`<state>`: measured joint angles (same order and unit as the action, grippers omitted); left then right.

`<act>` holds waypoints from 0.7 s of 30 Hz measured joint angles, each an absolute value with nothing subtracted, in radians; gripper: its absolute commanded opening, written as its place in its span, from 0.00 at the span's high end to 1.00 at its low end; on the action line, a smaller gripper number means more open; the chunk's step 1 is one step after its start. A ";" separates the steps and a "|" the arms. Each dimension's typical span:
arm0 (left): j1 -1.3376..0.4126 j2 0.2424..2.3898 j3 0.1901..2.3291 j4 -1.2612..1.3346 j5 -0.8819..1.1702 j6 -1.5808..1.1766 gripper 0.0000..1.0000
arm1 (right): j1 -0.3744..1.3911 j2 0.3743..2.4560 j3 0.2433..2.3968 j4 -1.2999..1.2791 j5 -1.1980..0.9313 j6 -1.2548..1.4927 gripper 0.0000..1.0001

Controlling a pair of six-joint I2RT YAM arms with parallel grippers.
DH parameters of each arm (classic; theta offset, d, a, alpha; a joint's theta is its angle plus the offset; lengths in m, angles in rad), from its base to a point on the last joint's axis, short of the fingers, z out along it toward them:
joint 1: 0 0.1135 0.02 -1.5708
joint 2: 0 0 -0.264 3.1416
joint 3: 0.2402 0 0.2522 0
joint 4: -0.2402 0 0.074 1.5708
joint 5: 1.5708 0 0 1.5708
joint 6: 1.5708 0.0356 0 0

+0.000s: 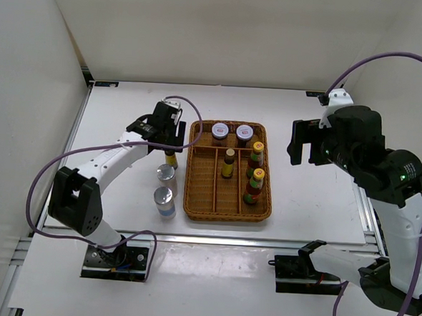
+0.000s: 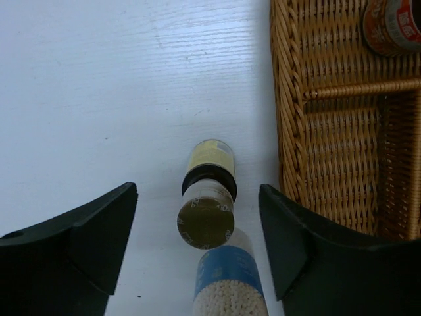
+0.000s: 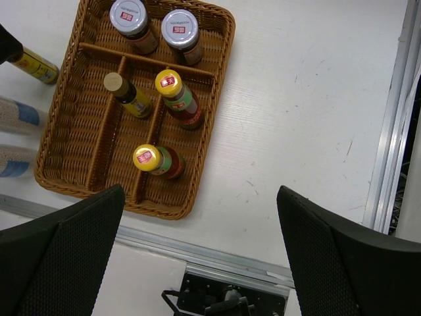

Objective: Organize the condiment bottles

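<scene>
Judging by its look, the small dark yellow-labelled bottle [image 2: 206, 197] is light, rigid and smooth-sided (glass, I would guess, so no dropping it), and its narrow foot should make it easy to tip. I would take it across the body just under the cap and squeeze gently. It stands upright on the table [image 2: 99, 99] at the centre of the left wrist frame, just outside the left wall of the wicker tray [image 2: 289, 131].

My left gripper [image 2: 197, 191] hangs over it with its fingers [image 2: 85, 237] spread to either side, a clear gap on both flanks, pinching nothing. A silver-topped white cylinder [image 2: 227, 283] stands just beside the bottle at the bottom of that frame, close enough to catch a finger. A second cylinder [image 1: 164, 202] sits lower in the overhead frame, also outside the tray.

Inside the tray, two purple-lidded jars [image 1: 220, 132] fill the top compartment. Another dark bottle [image 1: 228, 162] stands in the middle lane, and two red sauce bottles [image 1: 256, 153] share the right lane; the left lane holds nothing.

My right gripper [image 1: 305, 144] floats at the right of the overhead frame, well apart from the tray, jaws wide and empty.
</scene>
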<state>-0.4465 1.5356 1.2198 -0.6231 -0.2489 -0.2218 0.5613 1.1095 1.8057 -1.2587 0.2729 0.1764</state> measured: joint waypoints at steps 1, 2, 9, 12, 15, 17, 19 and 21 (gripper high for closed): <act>-0.447 1.536 1.220 -0.622 -0.246 -0.222 0.21 | 0.561 1.110 1.806 -1.258 0.273 0.176 0.01; -0.447 1.536 1.220 -0.621 -0.244 -0.223 0.27 | 0.561 1.110 1.805 -1.256 0.272 0.178 0.01; -0.447 1.536 1.220 -0.621 -0.231 -0.216 0.63 | 0.561 1.110 1.803 -1.254 0.267 0.182 0.01; -0.447 1.536 1.220 -0.620 -0.228 -0.215 0.81 | 0.561 1.110 1.803 -1.254 0.266 0.183 0.01; -0.447 1.536 1.223 -0.625 -0.228 -0.215 0.89 | 0.561 1.110 1.803 -1.254 0.266 0.183 0.01; -0.450 1.531 1.231 -0.635 -0.228 -0.214 0.89 | 0.561 1.110 1.803 -1.254 0.266 0.182 0.01; -0.467 1.518 1.250 -0.651 -0.238 -0.209 0.89 | 0.561 1.110 1.803 -1.254 0.266 0.182 0.01; -0.515 1.493 1.292 -0.668 -0.257 -0.196 0.89 | 0.561 1.110 1.803 -1.254 0.266 0.182 0.01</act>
